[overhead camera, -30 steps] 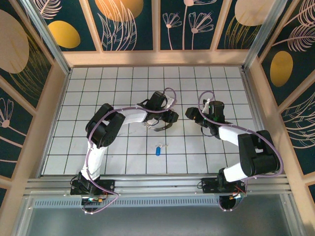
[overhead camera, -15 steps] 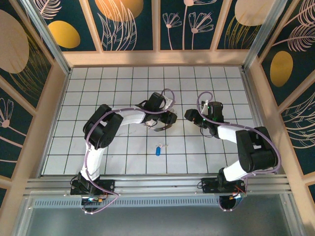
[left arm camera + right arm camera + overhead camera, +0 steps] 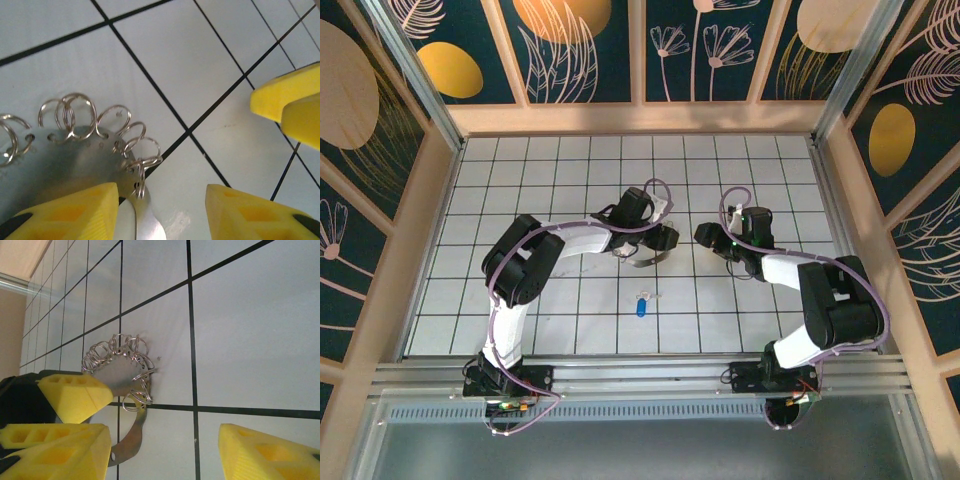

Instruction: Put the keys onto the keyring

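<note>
Keyring [image 3: 70, 160] lies flat on the desk [image 3: 200, 60], partly between the spread left jaws, ahead of the right jaws, also spread.

The place was a robot test cell in a lab, not a home. Beneath the left gripper [image 3: 665, 240] and the right gripper [image 3: 705, 234] lay a white tabletop [image 3: 520, 180] ruled in a black grid. Beyond them and on both sides stood wood-framed wall panels [image 3: 585, 50] painted teal with gold discs and flowers. Behind them ran aluminium rails [image 3: 640, 378] holding the arm bases [image 3: 505, 383].
</note>
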